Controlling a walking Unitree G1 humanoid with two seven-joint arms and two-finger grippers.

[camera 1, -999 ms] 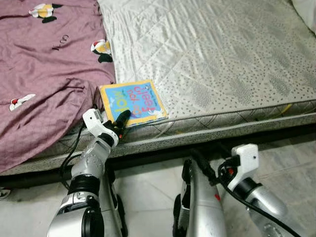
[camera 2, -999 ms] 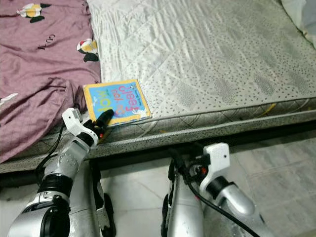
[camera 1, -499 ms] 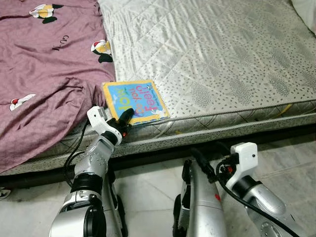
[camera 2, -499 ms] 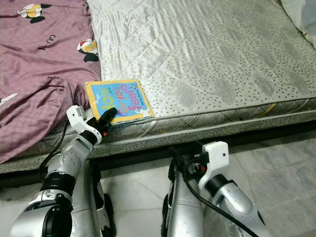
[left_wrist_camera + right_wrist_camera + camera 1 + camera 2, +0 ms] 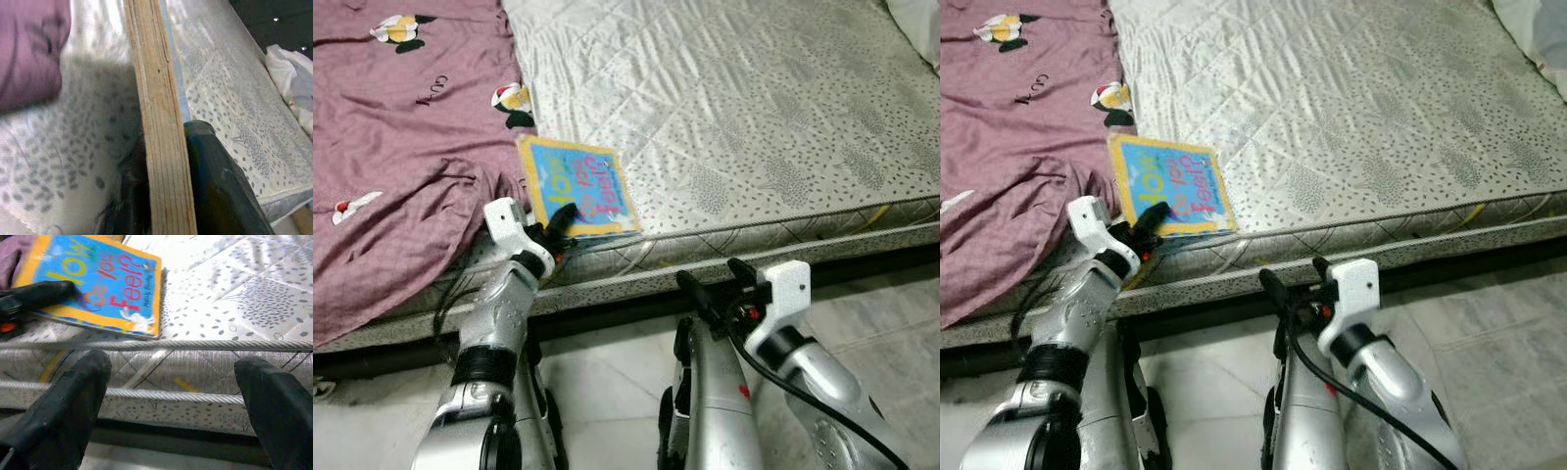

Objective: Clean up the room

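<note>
Our left gripper (image 5: 560, 221) is clamped on the near edge of the children's board book (image 5: 574, 186), one black finger on the cover and one beneath, at the front edge of the quilted mattress (image 5: 754, 117) just beside the maroon blanket (image 5: 401, 147). Our right gripper (image 5: 710, 286) hangs in front of the mattress side, its fingers (image 5: 73, 396) spread wide around nothing.

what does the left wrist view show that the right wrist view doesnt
Left wrist view: the book's page edge close up, clamped between the left gripper's fingers, plus a white bundle further along the bed.
Right wrist view: the book's blue cover reading "Feel?" and the right gripper open before the mattress edge.
Both: book, spotted mattress, purple blanket.
</note>
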